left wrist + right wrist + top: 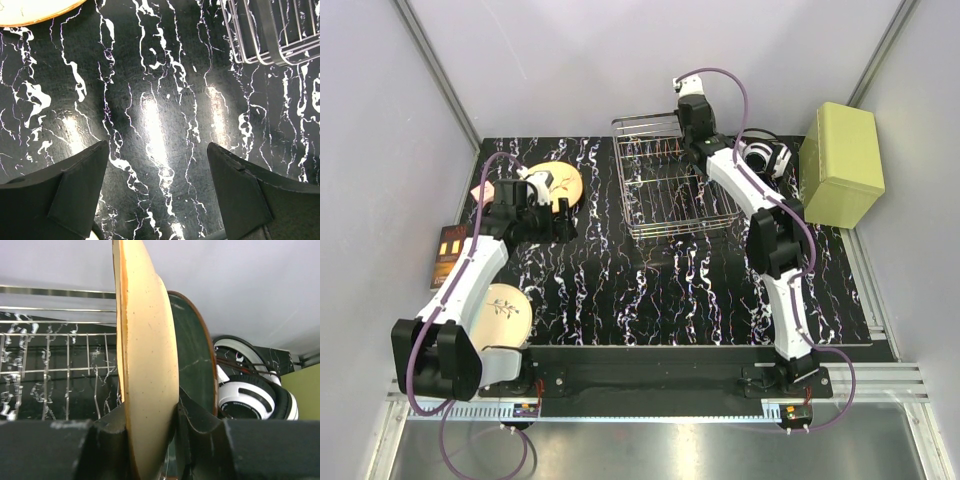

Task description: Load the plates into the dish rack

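My right gripper (150,407) is shut on the rim of a tan plate (145,340), held on edge over the far right part of the silver wire dish rack (50,365). The dark teal plate (196,355) stands on edge right behind it. From above, my right gripper (693,138) is over the rack (655,205) and hides both plates. My left gripper (157,146) is open and empty above the marbled table, just near-right of a tan twig plate (560,182), also seen from the left wrist (35,10). Another tan plate (506,312) lies by the left arm's base.
White headphones (762,158) lie right of the rack, also in the right wrist view (250,395). A pale green box (840,165) stands at the far right. A pink object (480,190) and a brown card (448,255) sit at the table's left edge.
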### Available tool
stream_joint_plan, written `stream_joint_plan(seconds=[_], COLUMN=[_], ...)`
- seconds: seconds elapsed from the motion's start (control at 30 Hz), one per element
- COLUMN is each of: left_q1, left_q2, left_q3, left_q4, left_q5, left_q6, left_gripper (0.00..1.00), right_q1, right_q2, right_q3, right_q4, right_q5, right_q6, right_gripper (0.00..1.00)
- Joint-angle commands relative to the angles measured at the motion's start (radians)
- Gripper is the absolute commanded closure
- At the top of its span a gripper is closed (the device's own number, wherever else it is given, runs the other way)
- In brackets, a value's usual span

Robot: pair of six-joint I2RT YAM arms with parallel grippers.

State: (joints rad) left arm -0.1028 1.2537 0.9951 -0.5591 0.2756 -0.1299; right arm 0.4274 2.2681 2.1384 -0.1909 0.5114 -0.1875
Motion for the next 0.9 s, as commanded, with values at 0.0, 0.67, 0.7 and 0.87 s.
stream_joint_plan(seconds=[0.0, 0.67, 0.7, 0.87], left_q1=[0.008, 0.022, 0.022, 0.028], left_q2=[-0.014, 0.027, 0.029, 0.041], left_q3=[-0.018, -0.016, -0.022, -0.029], left_q4=[0.045, 0.062, 0.061, 0.028], left_q5=[0.013, 0.037, 0.016, -0.318], left_q6=[0.023, 0.013, 0.028, 0.061], left_gripper=[0.16, 0.16, 0.16, 0.14], right_q1=[-0.018, -0.022, -0.021, -0.022], right_q2=[-0.002, -0.05, -0.042, -0.025], right_q3=[0.141, -0.029, -0.029, -0.031], right_q4=[0.183, 0.104, 0.093, 0.076], right_q5=[0.033, 0.0, -0.007, -0.005], right_q6=[-0.073, -0.029, -0.027, -0.02], right_gripper=[1.0, 1.0, 1.0, 1.0])
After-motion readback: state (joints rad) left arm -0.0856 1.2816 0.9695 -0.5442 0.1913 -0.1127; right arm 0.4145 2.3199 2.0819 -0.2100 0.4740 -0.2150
